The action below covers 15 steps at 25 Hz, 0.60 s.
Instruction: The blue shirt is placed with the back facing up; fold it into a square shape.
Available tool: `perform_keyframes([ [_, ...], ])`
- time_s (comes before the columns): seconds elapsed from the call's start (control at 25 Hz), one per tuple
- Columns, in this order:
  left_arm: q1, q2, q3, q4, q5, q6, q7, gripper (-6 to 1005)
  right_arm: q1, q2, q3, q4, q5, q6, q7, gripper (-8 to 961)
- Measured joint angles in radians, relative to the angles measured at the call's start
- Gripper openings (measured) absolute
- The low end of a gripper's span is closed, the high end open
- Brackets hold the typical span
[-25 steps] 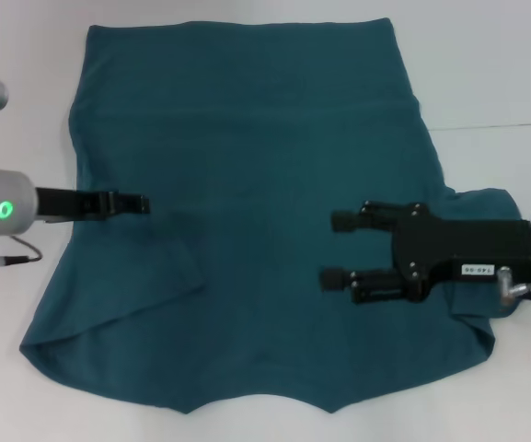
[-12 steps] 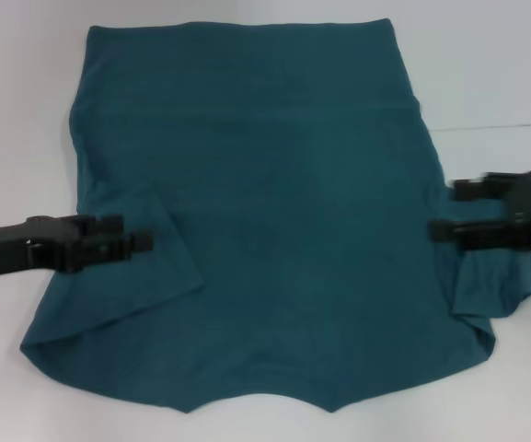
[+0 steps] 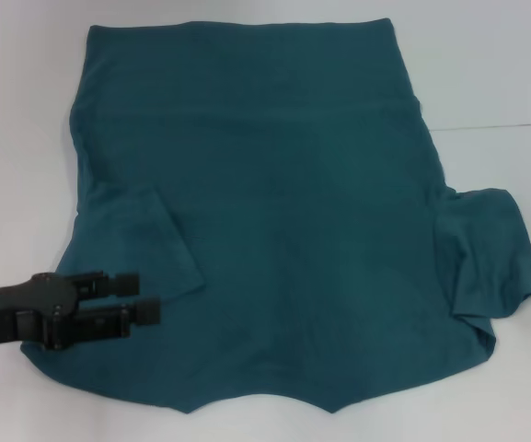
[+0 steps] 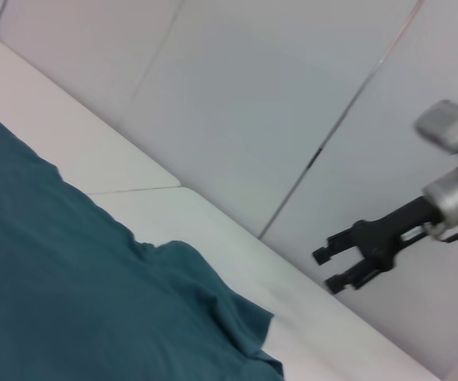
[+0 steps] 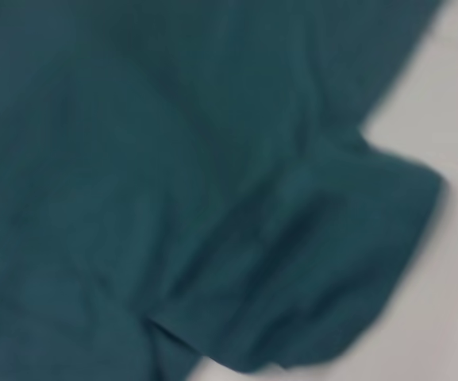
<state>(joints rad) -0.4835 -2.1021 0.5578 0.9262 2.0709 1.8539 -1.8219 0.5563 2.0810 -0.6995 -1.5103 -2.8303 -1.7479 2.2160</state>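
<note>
The blue shirt (image 3: pixel 283 212) lies flat on the white table (image 3: pixel 495 64), plain side up. Its left sleeve (image 3: pixel 150 249) is folded inward over the body. The right sleeve (image 3: pixel 490 258) sticks out sideways, crumpled. My left gripper (image 3: pixel 146 296) hovers open over the shirt's near left corner, with nothing between its fingers. My right gripper (image 4: pixel 326 270) is outside the head view. The left wrist view shows it lifted beyond the shirt's (image 4: pixel 70 294) right side, open and holding nothing. In the right wrist view I see only the shirt (image 5: pixel 173 182) and its crumpled sleeve (image 5: pixel 348 262) from above.
Bare white table (image 3: pixel 17 138) surrounds the shirt on the left, right and far sides. A thin seam (image 3: pixel 495 126) crosses the table at the right. A pale panelled wall (image 4: pixel 276 95) rises behind the table edge.
My left gripper has moved toward the near edge, down along the shirt's left side. My right gripper pulled back to the right off the shirt and left the head view.
</note>
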Motion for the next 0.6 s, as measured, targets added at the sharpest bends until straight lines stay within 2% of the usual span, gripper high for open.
perform_keyframes([
  [0.12,0.007,-0.006,0.0,-0.004,0.0,0.005,0.004,751,0.001,0.01,-0.066,0.029,-0.088,0.043,0.044,900],
  [0.32,0.01,-0.007,-0.001,-0.012,-0.001,0.001,0.008,751,-0.017,0.009,-0.179,0.102,-0.098,0.139,0.135,898],
  [0.36,0.01,-0.007,-0.001,-0.012,-0.001,0.001,0.007,751,-0.019,0.005,-0.218,0.129,-0.1,0.165,0.171,898],
  [0.6,0.011,-0.007,-0.001,-0.012,-0.001,-0.006,0.005,751,-0.018,-0.013,-0.298,0.193,-0.101,0.21,0.254,896],
])
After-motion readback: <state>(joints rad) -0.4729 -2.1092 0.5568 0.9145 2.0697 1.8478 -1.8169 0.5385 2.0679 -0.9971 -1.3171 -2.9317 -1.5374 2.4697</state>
